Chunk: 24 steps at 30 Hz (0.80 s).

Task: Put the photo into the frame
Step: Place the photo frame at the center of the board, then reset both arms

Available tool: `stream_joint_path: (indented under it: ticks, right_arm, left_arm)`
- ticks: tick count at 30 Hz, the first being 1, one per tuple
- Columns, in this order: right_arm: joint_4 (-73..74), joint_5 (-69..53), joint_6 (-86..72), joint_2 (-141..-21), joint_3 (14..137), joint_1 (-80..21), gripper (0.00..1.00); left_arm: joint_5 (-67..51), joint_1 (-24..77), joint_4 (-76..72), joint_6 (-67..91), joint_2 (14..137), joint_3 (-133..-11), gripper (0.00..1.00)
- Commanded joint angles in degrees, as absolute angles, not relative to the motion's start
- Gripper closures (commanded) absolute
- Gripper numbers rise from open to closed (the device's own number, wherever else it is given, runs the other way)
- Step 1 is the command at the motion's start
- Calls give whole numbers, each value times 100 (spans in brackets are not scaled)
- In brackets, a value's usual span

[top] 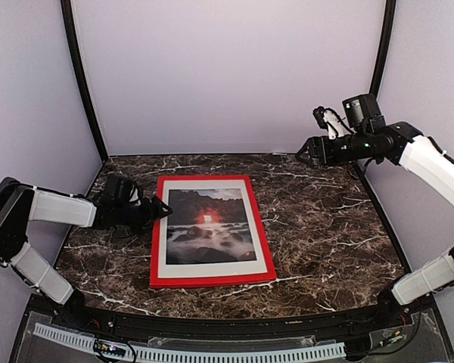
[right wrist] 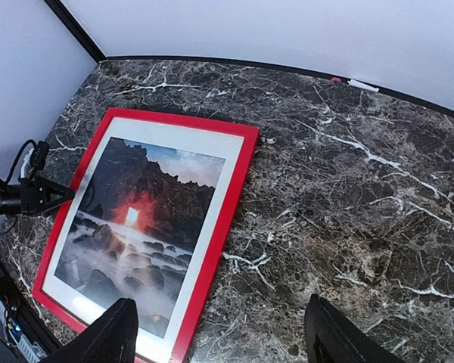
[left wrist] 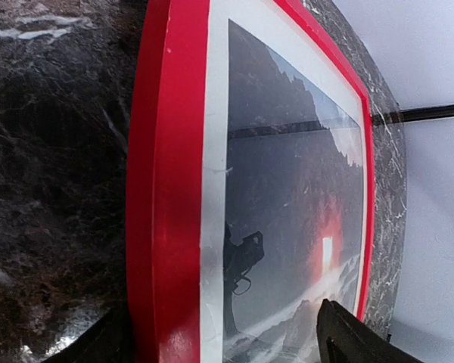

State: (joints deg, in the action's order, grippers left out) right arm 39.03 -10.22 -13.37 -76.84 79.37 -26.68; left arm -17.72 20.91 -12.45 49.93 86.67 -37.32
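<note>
Two of the task's things are already lying together. The thin rectangular wooden frame (top: pixel 212 280), bright red on its front, is resting flat and face up, left of centre on the tabletop. The glossy landscape print with a red-orange glow (top: pixel 209 227) is showing through the window of a white-grey mat border (top: pixel 208 269) inside it. Judging by that, the photo is sitting in place and the task is looking all but done. Whether anything is fastened behind it is hidden, so probably only drawing the arms away is remaining.

The left gripper (top: pixel 168 209) is hanging low at the frame's left edge. Its fingers (left wrist: pixel 348 336) are spread wide, one over the stone and one over the picture, gripping nothing. The right gripper (top: pixel 303 153) is hovering high near the far right corner, its jaws likewise wide apart and empty.

The dark brown-black marble-patterned table (top: pixel 325 227) is running with white veins. Plain pale lilac walls (top: pixel 227 76) are closing it in on three sides, with black posts (top: pixel 82 83) standing at the corners.
</note>
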Motion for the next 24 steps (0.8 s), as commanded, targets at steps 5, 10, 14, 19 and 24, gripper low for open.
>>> stream_joint_path:
  ticks: [5,10,14,19,24]
  right_arm:
    - [3794,-583,-1182,-7594,7699,-2646,19]
    - [3846,-99,-1151,-7601,7565,-2638,12]
    - [3823,279,-1160,-7622,7422,-2639,8]
    - [3832,701,-1185,-7710,7334,-2632,1]
    - [3428,1072,-1230,-7555,7036,-2632,1]
  left_arm:
    - [-603,2109,371,3440,8457,-4716,12]
    - [291,2112,1274,2874,8140,-5230,11]
    - [861,2111,1733,2492,7691,-5624,8]
    - [1962,2110,2000,1893,7042,-5761,1]
    - [2288,2112,2298,1664,6457,-5915,1]
